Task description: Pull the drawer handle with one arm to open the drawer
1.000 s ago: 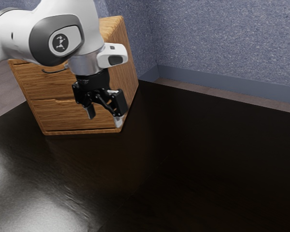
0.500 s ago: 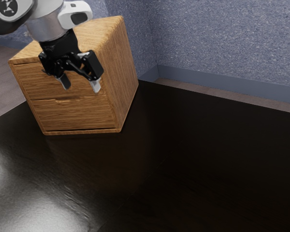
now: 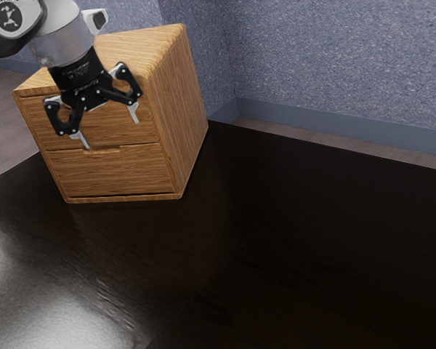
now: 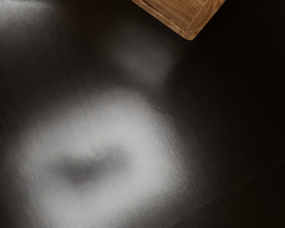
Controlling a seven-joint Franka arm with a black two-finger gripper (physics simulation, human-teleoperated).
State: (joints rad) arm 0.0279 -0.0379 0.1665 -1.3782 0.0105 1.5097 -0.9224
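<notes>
The dark table [image 3: 291,247] bears a wooden cabinet [image 3: 176,94]. The arm [image 3: 54,40] comes in from the upper left. Its gripper [image 3: 109,131] hangs before the cabinet's upper drawer [image 3: 148,128], fingers spread wide and pinching nothing. The lower drawer's handle [image 3: 103,151] lies just beside one fingertip.

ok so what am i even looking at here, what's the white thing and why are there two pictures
The white thing is a robot arm in a simulation. Its black two-finger end effector hangs open in front of a wooden cabinet with two drawers, and it holds nothing. The cabinet stands on a dark glossy table. The exterior view comes from a camera beside the arm. The wrist view comes from a camera on the arm's hand, showing the table and one corner of the cabinet. Both drawers look shut.
</notes>
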